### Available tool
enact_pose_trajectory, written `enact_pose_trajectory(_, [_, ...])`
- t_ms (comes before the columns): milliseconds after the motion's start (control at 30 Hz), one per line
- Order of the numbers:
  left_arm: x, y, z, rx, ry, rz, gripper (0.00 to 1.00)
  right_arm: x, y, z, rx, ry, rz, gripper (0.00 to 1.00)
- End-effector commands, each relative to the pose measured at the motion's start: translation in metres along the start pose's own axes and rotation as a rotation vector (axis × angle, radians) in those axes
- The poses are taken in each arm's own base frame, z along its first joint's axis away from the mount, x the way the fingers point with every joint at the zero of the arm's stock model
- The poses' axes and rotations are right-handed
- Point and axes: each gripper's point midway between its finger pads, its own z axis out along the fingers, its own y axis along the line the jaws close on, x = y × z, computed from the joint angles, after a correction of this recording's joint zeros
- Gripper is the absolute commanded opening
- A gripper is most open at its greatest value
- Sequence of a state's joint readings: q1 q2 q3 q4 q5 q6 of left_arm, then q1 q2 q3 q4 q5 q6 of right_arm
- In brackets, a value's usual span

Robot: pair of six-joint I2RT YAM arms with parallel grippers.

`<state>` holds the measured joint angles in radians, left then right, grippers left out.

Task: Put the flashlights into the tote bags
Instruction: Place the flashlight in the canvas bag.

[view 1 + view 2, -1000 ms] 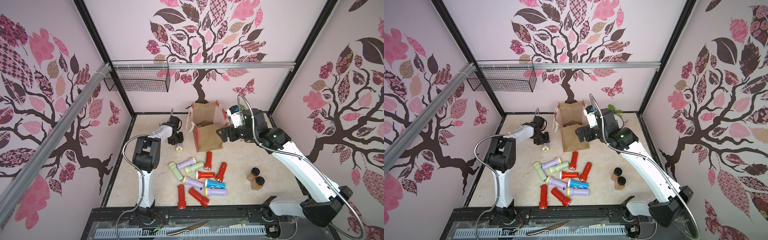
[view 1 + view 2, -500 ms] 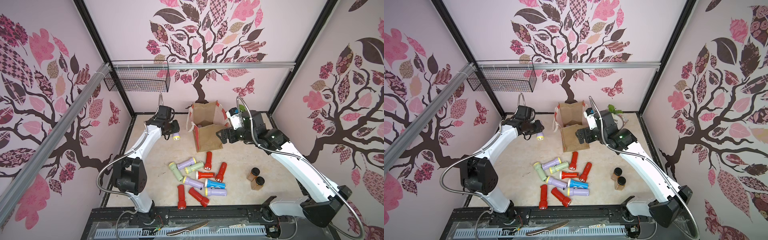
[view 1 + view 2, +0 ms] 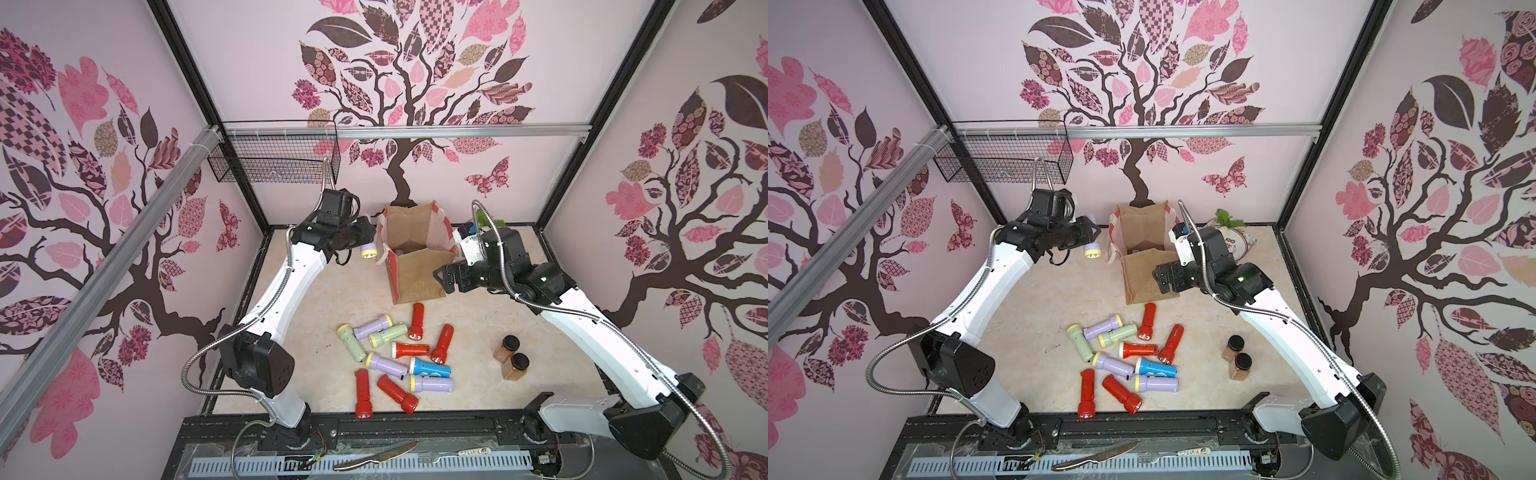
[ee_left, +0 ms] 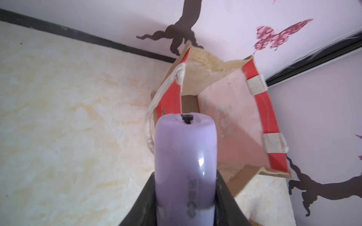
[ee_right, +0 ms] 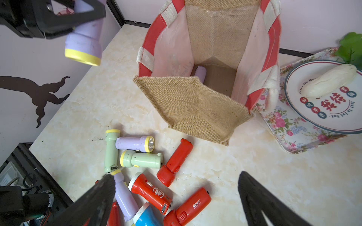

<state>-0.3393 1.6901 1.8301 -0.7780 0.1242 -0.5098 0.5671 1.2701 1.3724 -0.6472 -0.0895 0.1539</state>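
Note:
My left gripper [image 3: 360, 237] is shut on a lilac flashlight [image 3: 368, 250] with a yellow ring and holds it in the air just left of the tote bag's rim. In the left wrist view the flashlight's body [image 4: 186, 156] sits between the black fingers, with the open tote bag [image 4: 235, 109] beyond it. The burlap tote bag [image 3: 415, 274] stands upright, and another lilac flashlight [image 5: 200, 74] lies at its bottom. My right gripper [image 3: 442, 280] hangs open at the bag's front right corner, holding nothing. Several red, lilac, green and blue flashlights [image 3: 399, 357] lie on the table in front of the bag.
Two brown black-capped jars [image 3: 511, 357] stand right of the pile. A floral tray [image 5: 305, 137] with a plate and a white vegetable sits right of the bag. A black wire basket [image 3: 274, 162] hangs on the back wall. A knife [image 3: 374, 457] lies on the front rail.
My left arm has risen and swung back towards the bag's left side, carrying the lilac flashlight. The right arm has barely moved.

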Motion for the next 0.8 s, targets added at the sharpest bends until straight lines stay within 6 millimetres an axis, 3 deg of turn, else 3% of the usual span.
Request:
enact_pose_trajectory(0, [-0.023,-0.028,0.001,0.074,-0.055,-0.004,0.0,-0.007,0.002,-0.017,-0.005,-0.049,-0.01,1.0])
enact_pose_trajectory(133, [-0.037,-0.057,0.015,0.135,-0.092,0.007,0.0,-0.003,0.003,-0.015,-0.012,-0.042,-0.008,1.0])
enact_pose_trajectory(300, [-0.043,-0.08,0.053,0.168,-0.11,0.021,0.0,-0.002,0.002,-0.015,-0.013,-0.043,-0.012,1.0])
enact_pose_trajectory(533, [-0.027,-0.078,0.129,0.138,-0.052,0.009,0.0,-0.001,0.004,-0.014,-0.021,-0.039,-0.014,1.0])
enact_pose_trajectory(767, [0.01,-0.064,0.172,0.014,0.016,0.019,0.0,-0.005,0.0,-0.016,0.005,-0.052,-0.033,1.0])
